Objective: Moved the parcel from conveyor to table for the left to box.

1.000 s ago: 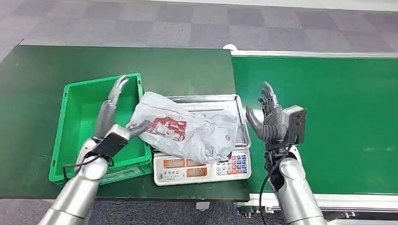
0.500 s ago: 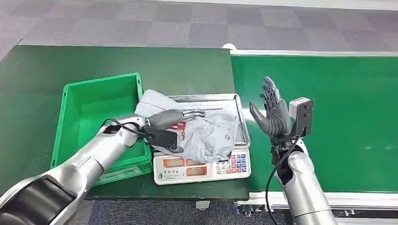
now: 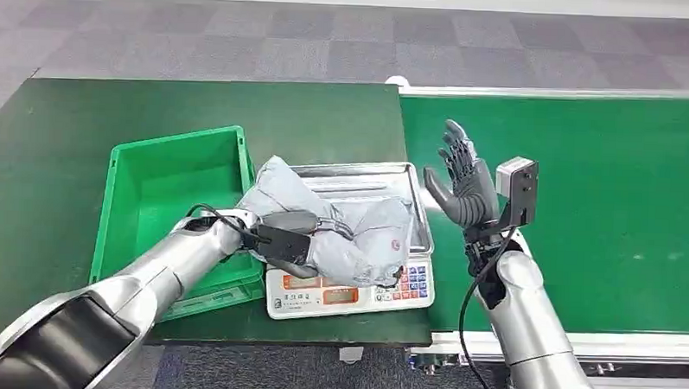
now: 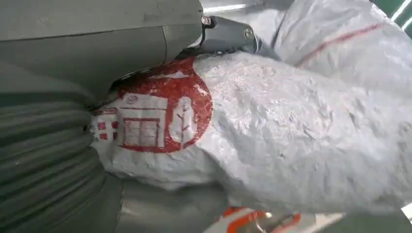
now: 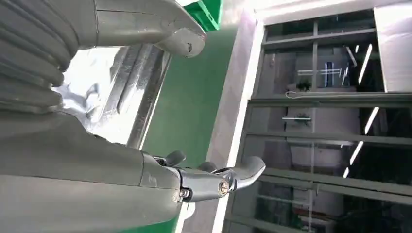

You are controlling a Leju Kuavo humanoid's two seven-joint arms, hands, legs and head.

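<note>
Parcel (image 3: 344,225) prob. light & soft, crinkly grey poly mailer, likely slippery, so best gripped round bunched middle w/ fingers wrapped over top, not by loose edge. Lies on scale tray (image 3: 363,173), under & within left hand (image 3: 292,232), which clasps it, fingers over top, thumb beneath; looks wrinkled, grey, w/ red round logo next to palm. Right hand (image 3: 462,186) raised well clear to far side, fingers spread, holding nothing; green bin (image 3: 165,167) just behind left wrist.
</note>
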